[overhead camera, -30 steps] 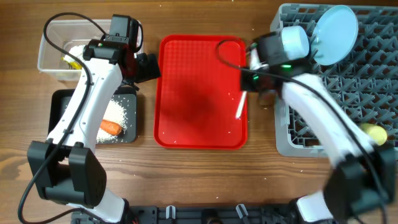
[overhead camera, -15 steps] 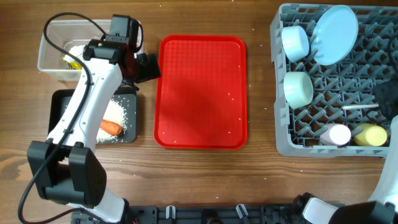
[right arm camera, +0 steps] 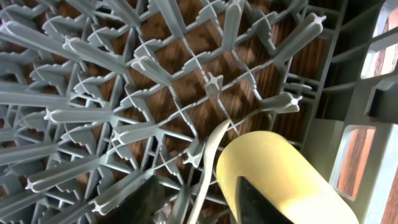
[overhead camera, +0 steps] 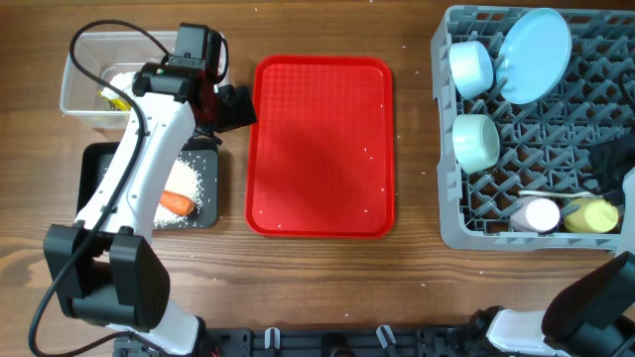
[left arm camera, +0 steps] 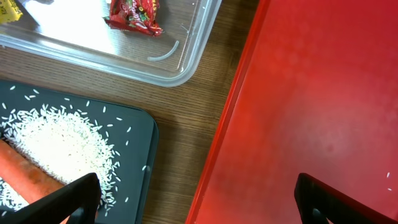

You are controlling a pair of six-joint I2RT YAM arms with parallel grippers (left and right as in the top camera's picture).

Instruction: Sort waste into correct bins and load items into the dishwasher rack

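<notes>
Overhead view of a wooden bench (overhead camera: 417, 268) with two robot arms. At the right, the grey dishwasher rack (overhead camera: 446, 233) holds a pale blue plate (overhead camera: 536, 55), two pale blue bowls (overhead camera: 471, 67), a pink cup (overhead camera: 541, 215) and a yellow cup (overhead camera: 590, 213). A white spoon (overhead camera: 551, 194) lies flat across the pegs just behind the two cups; its long axis runs left to right across the rack.

The right gripper (overhead camera: 610, 167) hangs over the rack's right side, above the spoon's right end and the yellow cup. In the right wrist view the spoon curves past the cup's rim; two dark blurred shapes at the bottom edge (probably the fingers) are partly apart, not closed on the spoon, but do not show whether the gripper is opening or closing, so I cannot tell.

The right arm is by far the nearer to the spoon; the left gripper (left arm camera: 202, 202) is well apart, on the far side of the red tray (overhead camera: 322, 208), its fingers spread wide with nothing between them. Beneath it sit the clear tub (left arm camera: 186, 68), with the snack wrapper (left arm camera: 134, 15) inside, and the black tray (left arm camera: 140, 124), holding rice (left arm camera: 62, 143) and the carrot (left arm camera: 25, 171).

The red tray is bare but for a few white specks, likely stray grains; sorting looks close to done. Pegs crowd the spoon on every side, so any lift would probably need to go straight up.
</notes>
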